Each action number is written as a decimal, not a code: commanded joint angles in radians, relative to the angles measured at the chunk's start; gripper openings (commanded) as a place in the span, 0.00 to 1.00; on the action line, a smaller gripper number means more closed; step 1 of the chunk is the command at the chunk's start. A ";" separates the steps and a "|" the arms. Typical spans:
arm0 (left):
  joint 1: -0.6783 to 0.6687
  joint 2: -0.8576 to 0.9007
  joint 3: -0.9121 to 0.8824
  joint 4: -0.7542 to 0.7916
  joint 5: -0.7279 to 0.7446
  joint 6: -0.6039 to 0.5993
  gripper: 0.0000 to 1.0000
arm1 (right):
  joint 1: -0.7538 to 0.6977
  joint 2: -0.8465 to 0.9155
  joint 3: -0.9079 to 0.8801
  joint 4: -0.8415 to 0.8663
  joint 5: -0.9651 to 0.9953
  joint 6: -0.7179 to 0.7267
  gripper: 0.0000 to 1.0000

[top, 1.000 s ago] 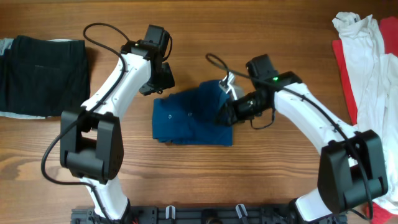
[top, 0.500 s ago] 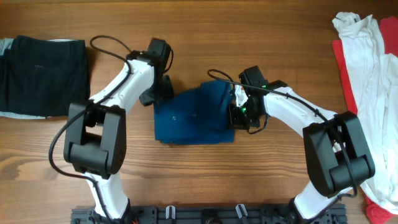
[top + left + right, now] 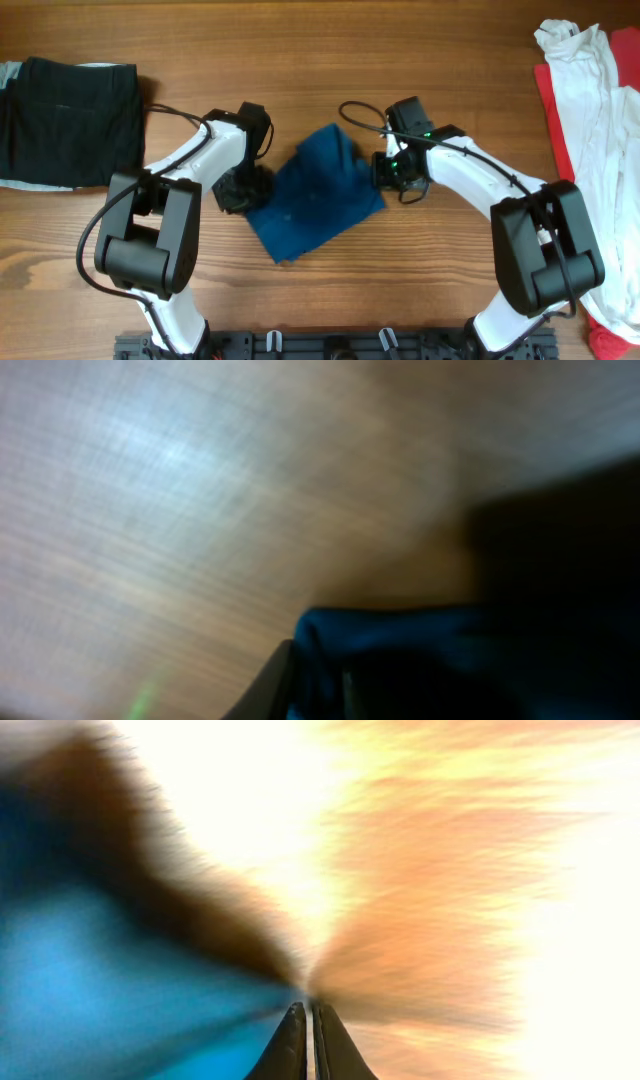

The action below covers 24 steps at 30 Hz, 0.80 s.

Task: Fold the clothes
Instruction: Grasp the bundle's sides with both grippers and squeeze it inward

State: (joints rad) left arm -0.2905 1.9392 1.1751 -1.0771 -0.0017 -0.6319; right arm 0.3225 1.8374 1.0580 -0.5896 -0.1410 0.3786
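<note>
As the fold stands: the blue shirt [image 3: 315,195] lies mid-tabletop [image 3: 400,60] as a compact, skewed bundle. Its corners point roughly toward 1 and 7 o'clock and its edges are uneven.
Left tool [image 3: 245,190]: sits low at the bundle's 9 o'clock edge. Its blurred wrist view shows blue cloth [image 3: 420,660] close by, but whether it is open, closed or gripping cannot be told.
Right tool [image 3: 388,172]: sits at the bundle's 3 o'clock edge. Its wrist view shows the fingertips pressed together [image 3: 308,1040] with blue cloth [image 3: 100,980] just to their left. Whether any fabric is pinched between them cannot be told.
Finished side: the black garment [image 3: 70,120] lies flat and squared at the tabletop's 9 o'clock edge, over a grey piece [image 3: 8,72] peeking out beneath. Both look already folded.
Waiting side: the white garment [image 3: 585,90] and red garment [image 3: 553,110] lie loose and crumpled at 3 o'clock, right beside the right arm.
Progress: judged about midway. The shirt needs squaring and setting aside, and the white and red pieces have yet to be folded.
</note>
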 commanded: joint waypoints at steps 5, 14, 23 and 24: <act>0.006 -0.156 -0.064 -0.051 -0.055 -0.084 0.34 | -0.051 0.007 0.169 -0.114 0.212 -0.091 0.04; 0.048 -0.450 -0.060 0.055 -0.104 -0.072 0.70 | -0.051 -0.233 0.187 -0.293 -0.462 -0.137 0.04; 0.044 -0.413 -0.069 0.109 0.299 0.210 0.23 | 0.098 -0.224 0.020 -0.061 -0.785 0.019 0.04; 0.044 -0.405 -0.080 0.114 0.328 0.228 0.23 | 0.126 -0.224 -0.008 -0.008 -0.783 0.050 0.04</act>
State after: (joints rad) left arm -0.2466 1.5024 1.1099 -0.9688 0.1909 -0.5179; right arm 0.3855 1.6070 1.1164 -0.6758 -0.8326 0.3332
